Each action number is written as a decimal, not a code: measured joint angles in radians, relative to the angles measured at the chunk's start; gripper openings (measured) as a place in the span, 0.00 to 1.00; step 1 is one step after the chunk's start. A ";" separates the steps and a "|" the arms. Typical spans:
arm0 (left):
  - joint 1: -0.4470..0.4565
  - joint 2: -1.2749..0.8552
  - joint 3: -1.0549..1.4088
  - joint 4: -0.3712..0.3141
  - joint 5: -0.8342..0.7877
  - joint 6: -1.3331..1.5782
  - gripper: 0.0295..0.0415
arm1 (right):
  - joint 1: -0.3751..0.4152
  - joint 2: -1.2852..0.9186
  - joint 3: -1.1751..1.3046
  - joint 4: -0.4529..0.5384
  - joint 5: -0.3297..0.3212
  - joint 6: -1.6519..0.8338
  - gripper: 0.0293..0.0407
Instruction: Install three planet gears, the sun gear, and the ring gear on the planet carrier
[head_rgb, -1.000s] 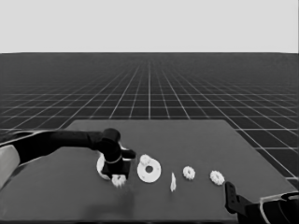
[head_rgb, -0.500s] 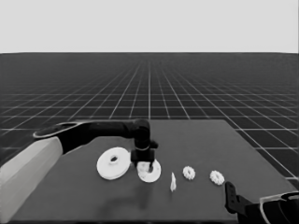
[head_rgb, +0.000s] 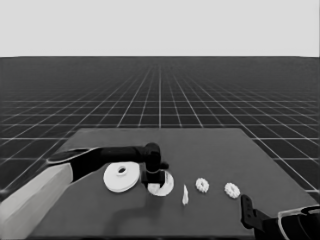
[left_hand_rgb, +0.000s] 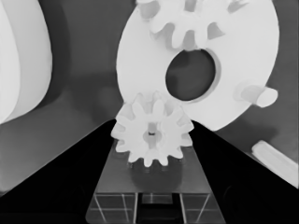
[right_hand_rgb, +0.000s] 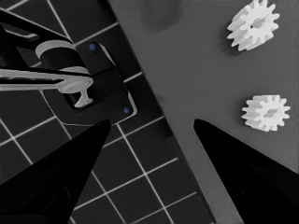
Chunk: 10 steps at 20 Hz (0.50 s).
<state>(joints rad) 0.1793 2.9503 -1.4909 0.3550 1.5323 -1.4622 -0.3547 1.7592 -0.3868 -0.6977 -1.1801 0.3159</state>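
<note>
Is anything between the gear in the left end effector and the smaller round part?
Nothing visible. The left end effector holds a gear right at the smaller round part's edge; one gear already sits across its hole, a bare peg beside.

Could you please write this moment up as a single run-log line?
left gripper: shut on planet gear, over smaller round part | one gear already seated | right gripper: open, parked | two loose gears

You are looking at a simulated test scene, not a real room: a dark table (head_rgb: 210, 150) stands alone on a floor (head_rgb: 160, 100) drawn as a grid running far off to a flat horizon, under a pale blank band (head_rgb: 160, 27), with no walls.
</note>
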 joint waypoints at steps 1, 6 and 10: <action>0.001 0.000 -0.001 0.001 0.000 0.001 0.14 | 0.000 0.000 0.000 0.000 0.000 0.000 0.81; 0.002 0.000 -0.002 0.002 -0.001 0.001 0.74 | 0.000 0.000 0.000 0.000 0.000 0.000 0.81; 0.002 0.000 -0.002 0.002 -0.001 0.001 0.75 | 0.000 0.000 0.000 0.000 0.000 0.000 0.81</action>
<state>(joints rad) 0.1812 2.9508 -1.4928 0.3572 1.5313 -1.4611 -0.3547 1.7592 -0.3868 -0.6977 -1.1801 0.3159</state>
